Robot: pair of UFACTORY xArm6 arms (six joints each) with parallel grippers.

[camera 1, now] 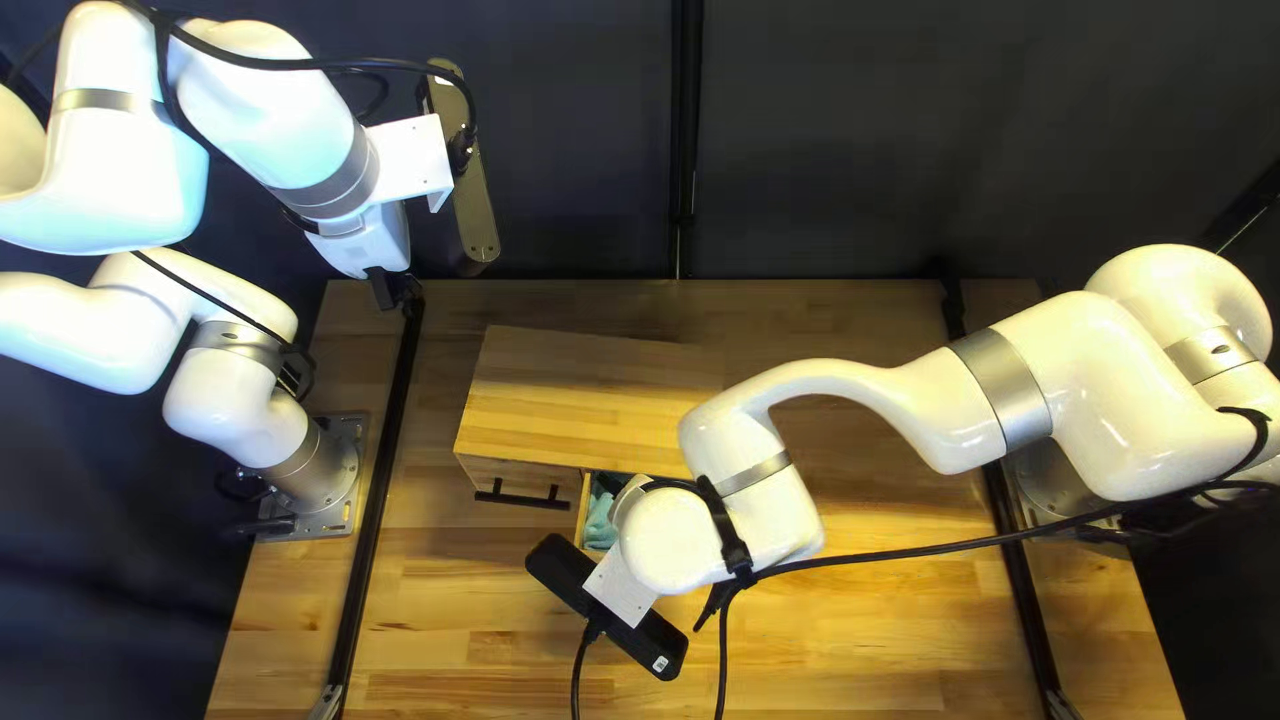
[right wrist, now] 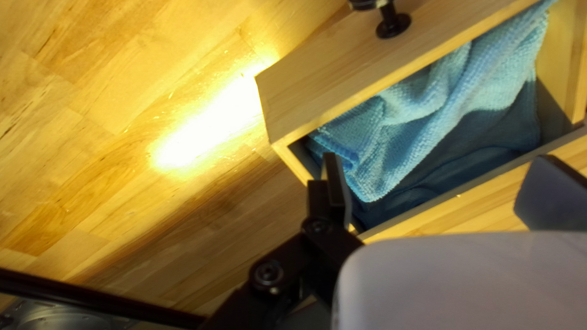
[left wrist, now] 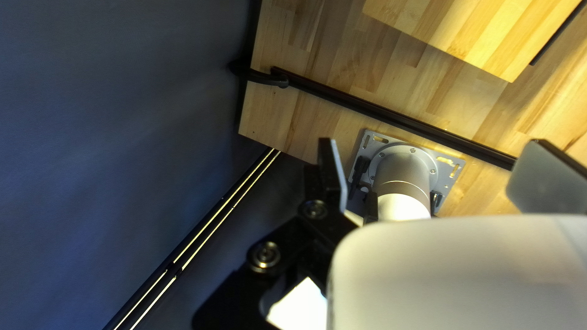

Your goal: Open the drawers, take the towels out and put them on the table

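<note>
A wooden drawer cabinet (camera 1: pixel 590 400) stands mid-table. Its left drawer (camera 1: pixel 520 480) is closed, with a black handle. The right drawer (right wrist: pixel 348 68) is pulled out toward the near edge, and a crumpled light blue towel (right wrist: pixel 440 114) lies inside it; a bit of the towel (camera 1: pixel 600 520) shows in the top left view. My right gripper (right wrist: pixel 442 183) hangs open just over the drawer, one fingertip (right wrist: pixel 337 183) at the towel's edge near the drawer's corner. In the top left view the wrist hides it. My left gripper (left wrist: pixel 435 178) is open and empty, raised high at the back left.
The left arm's base plate (left wrist: pixel 408 151) is bolted at the table's left edge, beside a black rail (left wrist: pixel 390 117). Another black rail (camera 1: pixel 1010 560) runs along the right side. Cables (camera 1: pixel 900 550) trail from the right wrist across the table's near part.
</note>
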